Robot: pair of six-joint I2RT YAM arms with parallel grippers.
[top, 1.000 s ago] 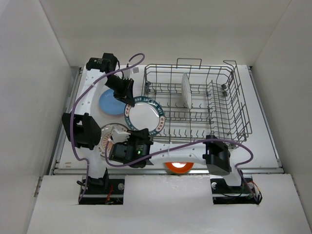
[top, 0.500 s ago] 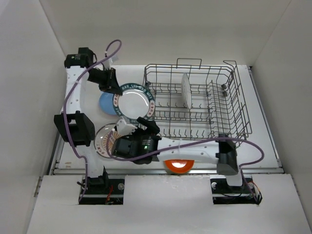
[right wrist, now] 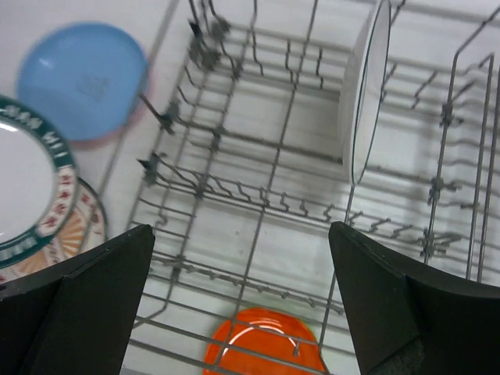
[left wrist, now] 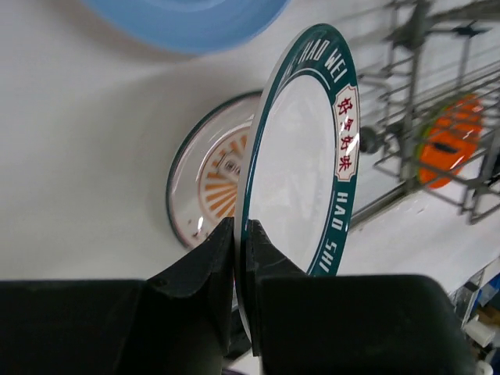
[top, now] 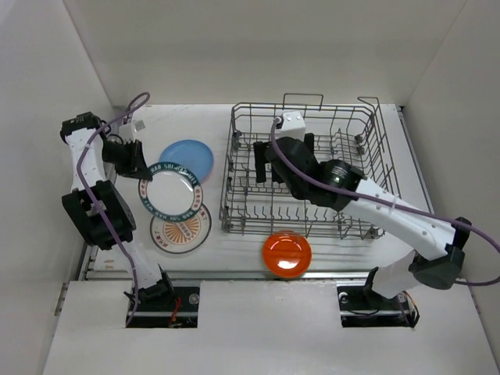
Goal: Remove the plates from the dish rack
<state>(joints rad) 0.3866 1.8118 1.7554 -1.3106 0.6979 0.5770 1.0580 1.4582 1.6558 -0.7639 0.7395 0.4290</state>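
a green band with white lettering rings the white plate [left wrist: 301, 172] that the left claw [left wrist: 241, 234] pinches by its rim, both fingers pressed against the edge. seen from above, this plate hangs tilted at the left of the worktop [top: 426, 207]. it overlaps an orange-patterned plate [top: 181, 228] lying flat nearer the arm bases, and a blue plate [top: 186, 158] lies flat just beyond it. the dish rack [top: 375, 156] stands to the right of these. the right claw [right wrist: 241, 234] hovers over the rack's wires with its fingers spread wide, gripping nothing. one plain white plate [right wrist: 366, 94] stands upright on edge between tines inside the rack. a glossy orange plate [top: 287, 254] lies on the worktop just outside the rack's near side.
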